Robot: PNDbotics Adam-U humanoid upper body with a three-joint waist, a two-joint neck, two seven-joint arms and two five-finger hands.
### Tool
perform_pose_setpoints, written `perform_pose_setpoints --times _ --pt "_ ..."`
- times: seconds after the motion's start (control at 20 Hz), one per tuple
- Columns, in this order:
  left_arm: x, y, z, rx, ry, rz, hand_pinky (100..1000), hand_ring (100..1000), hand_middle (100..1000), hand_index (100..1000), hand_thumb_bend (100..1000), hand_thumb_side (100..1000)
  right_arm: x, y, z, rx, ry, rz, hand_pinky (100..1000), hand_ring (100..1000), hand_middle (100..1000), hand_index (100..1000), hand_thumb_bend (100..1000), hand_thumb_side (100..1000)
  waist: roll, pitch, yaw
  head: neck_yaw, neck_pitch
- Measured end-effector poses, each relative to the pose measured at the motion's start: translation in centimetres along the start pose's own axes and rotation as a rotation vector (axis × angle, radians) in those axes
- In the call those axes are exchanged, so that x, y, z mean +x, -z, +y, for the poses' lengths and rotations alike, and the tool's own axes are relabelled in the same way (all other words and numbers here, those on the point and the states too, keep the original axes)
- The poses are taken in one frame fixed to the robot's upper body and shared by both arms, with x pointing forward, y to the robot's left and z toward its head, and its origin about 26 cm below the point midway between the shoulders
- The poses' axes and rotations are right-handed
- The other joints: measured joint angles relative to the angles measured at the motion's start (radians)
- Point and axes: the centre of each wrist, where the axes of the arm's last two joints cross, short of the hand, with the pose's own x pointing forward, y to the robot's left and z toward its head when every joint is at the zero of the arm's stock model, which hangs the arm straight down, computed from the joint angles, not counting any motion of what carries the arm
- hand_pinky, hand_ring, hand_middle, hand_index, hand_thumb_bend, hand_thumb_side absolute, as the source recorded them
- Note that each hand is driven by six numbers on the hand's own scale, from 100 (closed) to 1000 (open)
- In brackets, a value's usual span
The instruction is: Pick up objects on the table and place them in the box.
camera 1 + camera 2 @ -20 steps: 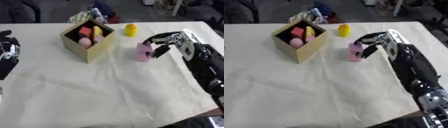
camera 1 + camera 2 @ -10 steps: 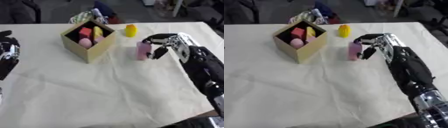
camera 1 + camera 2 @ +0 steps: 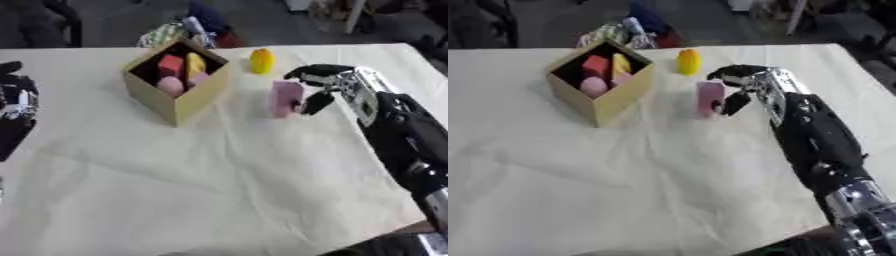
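Upright on the white-draped surface (image 3: pixel 219 190): a pink block (image 3: pixel 285 98), standing at about 3 o'clock from the cardboard box (image 3: pixel 178 82) and at 5 o'clock from a yellow object (image 3: pixel 262 60) near the far edge. Curled around the block from its 3 o'clock side, the right hand (image 3: pixel 331 86), fingers arched over the top edge and thumb low against the near face. Whether the contact is a full pinch or only a touch, hard to tell. Already inside the box: red, yellow and pink pieces (image 3: pixel 181 74), leaving little open room. Behind the box at 12 o'clock, a bundle of striped and dark items (image 3: pixel 179 31), not clearly on the surface.

Likely trouble from here: a tall, narrow block gripped near the top, prone to tipping or swinging out of the fingers on the lift. Cloth wrinkled beneath, so a drag instead of a clean lift probably means a snag or a topple. On the way toward 9 o'clock, a low carry risks knocking the box's near corner and shifting the box. With the opening crowded, a drop onto the stacked pieces could leave the block perched on the rim or bouncing back out.

Idle at the 9 o'clock edge of the left eye view: the left hand (image 3: pixel 17 97), dark, fingers not readable.
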Motion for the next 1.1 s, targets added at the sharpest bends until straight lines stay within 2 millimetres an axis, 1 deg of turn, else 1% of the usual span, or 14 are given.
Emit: perform_pose_setpoints --times 0.15,0.2,0.4,0.45,0.6,0.65,0.7,0.75,0.8,0.85,0.9,0.95,1.05,1.1 --pt "0.00 0.00 0.00 -0.001 0.000 0.000 645 589 589 821 105 540 0.04 0.01 0.00 0.042 0.006 -0.015 916 986 1000 1000 100 672 0.000 0.000 0.000 0.000 0.000" --pt "0.00 0.00 0.00 -0.001 0.000 0.000 645 589 589 822 105 540 0.08 0.03 0.01 0.061 0.007 -0.022 919 991 1000 1000 100 700 0.000 0.000 -0.001 0.000 0.000" --pt "0.00 0.00 0.00 -0.002 0.001 0.000 645 593 589 822 103 542 0.21 0.02 -0.13 0.108 0.003 -0.032 926 1000 1000 1000 100 680 0.000 0.000 -0.002 -0.001 0.000" --pt "0.00 0.00 0.00 -0.003 0.001 -0.001 645 602 589 822 103 541 0.21 0.01 -0.14 0.110 0.002 -0.032 930 1000 1000 1000 100 656 0.000 0.000 -0.002 -0.001 0.000" --pt "0.00 0.00 0.00 -0.005 0.001 -0.001 645 603 596 822 102 543 0.22 0.01 -0.13 0.113 -0.010 -0.025 928 1000 1000 1000 100 654 0.002 0.000 -0.002 -0.002 0.000" --pt "0.00 0.00 0.00 -0.005 0.001 -0.001 645 603 597 822 102 542 0.23 0.02 -0.12 0.112 -0.017 -0.023 920 1000 1000 1000 100 629 0.003 0.000 -0.002 -0.002 0.000" --pt "0.00 0.00 0.00 -0.006 0.001 -0.001 645 603 598 822 102 543 0.24 0.04 -0.09 0.113 -0.023 -0.020 907 975 1000 1000 100 605 0.003 0.000 -0.002 -0.002 0.000" --pt "0.00 0.00 0.00 -0.006 0.001 -0.001 644 604 598 822 101 544 0.29 0.08 -0.05 0.112 -0.029 -0.019 887 931 952 1000 100 536 0.003 0.000 -0.002 -0.002 0.000" --pt "0.00 0.00 0.00 -0.007 0.001 -0.002 644 603 598 822 100 544 0.38 0.14 0.04 0.111 -0.033 -0.021 875 901 880 1000 100 484 0.003 0.000 -0.002 -0.002 0.000" --pt "0.00 0.00 0.00 -0.008 0.001 -0.002 644 604 598 822 100 543 0.46 0.21 0.15 0.104 -0.034 -0.025 856 861 783 1000 100 384 0.003 0.000 -0.003 -0.002 0.000" --pt "0.00 0.00 0.00 -0.008 0.001 -0.002 644 604 598 822 100 543 0.49 0.23 0.19 0.091 -0.035 -0.029 841 828 696 1000 100 253 0.003 0.000 -0.003 -0.002 0.000" --pt "0.00 0.00 0.00 -0.008 0.001 -0.002 644 604 598 822 100 543 0.50 0.25 0.28 0.074 -0.035 -0.032 824 798 615 1000 100 240 0.003 0.000 -0.003 -0.002 0.000" --pt "0.00 0.00 0.00 -0.008 0.001 -0.002 644 604 598 821 100 543 0.51 0.30 0.63 0.030 -0.031 -0.039 797 745 508 990 100 226 0.003 0.000 -0.003 -0.003 0.000" --pt "0.00 0.00 0.00 -0.008 0.001 -0.002 644 604 598 821 100 544 0.63 0.36 0.67 0.000 -0.027 -0.044 795 740 500 987 100 224 0.004 0.000 -0.003 -0.003 0.000"
